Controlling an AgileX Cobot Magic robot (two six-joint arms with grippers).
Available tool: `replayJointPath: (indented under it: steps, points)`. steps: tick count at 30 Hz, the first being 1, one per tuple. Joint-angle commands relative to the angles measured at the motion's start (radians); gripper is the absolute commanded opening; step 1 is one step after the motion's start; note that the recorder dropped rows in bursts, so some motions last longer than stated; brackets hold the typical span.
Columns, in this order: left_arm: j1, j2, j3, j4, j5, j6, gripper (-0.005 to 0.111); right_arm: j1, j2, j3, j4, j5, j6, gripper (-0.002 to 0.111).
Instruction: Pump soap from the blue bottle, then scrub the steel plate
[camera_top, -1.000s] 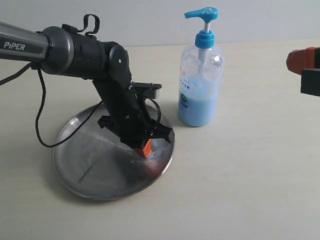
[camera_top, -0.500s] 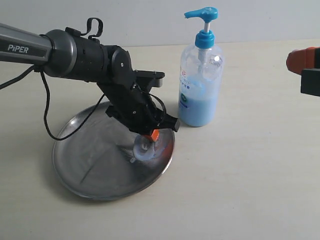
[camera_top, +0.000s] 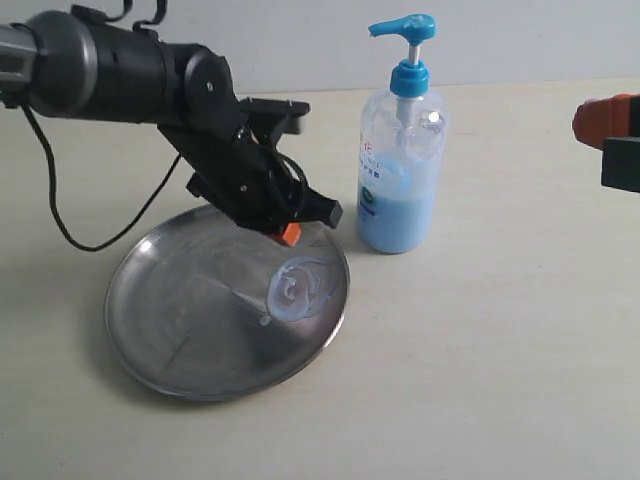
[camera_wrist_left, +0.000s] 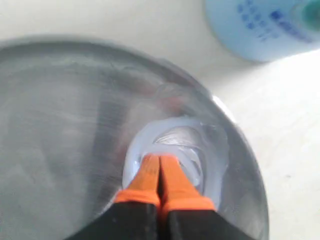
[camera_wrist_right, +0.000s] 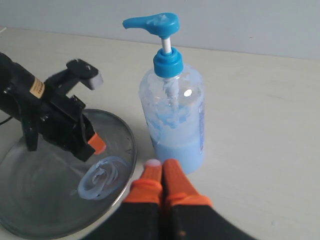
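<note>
Beige tabletop offers open room right of the blue bottle, which stands just beside the steel plate rim. Left gripper, jaws pressed together and empty, hovers over the soap swirl. Right gripper, likewise closed and empty, hangs well apart.

The place reads as a robot test bench in a laboratory-type room rather than a lived-in space. A soap bottle stands on a plain, pale tabletop, with a bare light-grey wall behind it and a metal plate lying just beside it on the same surface. A black robot arm, trailing an exposed black cable, reaches over the plate on the side of the bottle where the plate lies.
</note>
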Motion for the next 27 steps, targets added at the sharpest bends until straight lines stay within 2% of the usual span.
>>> replayJointPath:
  steps: [1, 10, 27]
  points:
    - [0.002, -0.097, 0.004, 0.022, 0.02, -0.006, 0.0, 0.001, -0.004, 0.005, -0.005, -0.005, -0.001, 0.0]
    - [0.002, -0.261, 0.032, 0.022, 0.096, -0.014, 0.0, 0.001, -0.004, 0.005, -0.053, 0.01, -0.019, 0.0]
    - [0.002, -0.556, 0.28, 0.029, 0.113, -0.037, 0.0, 0.001, -0.004, 0.005, -0.073, 0.027, -0.038, 0.0]
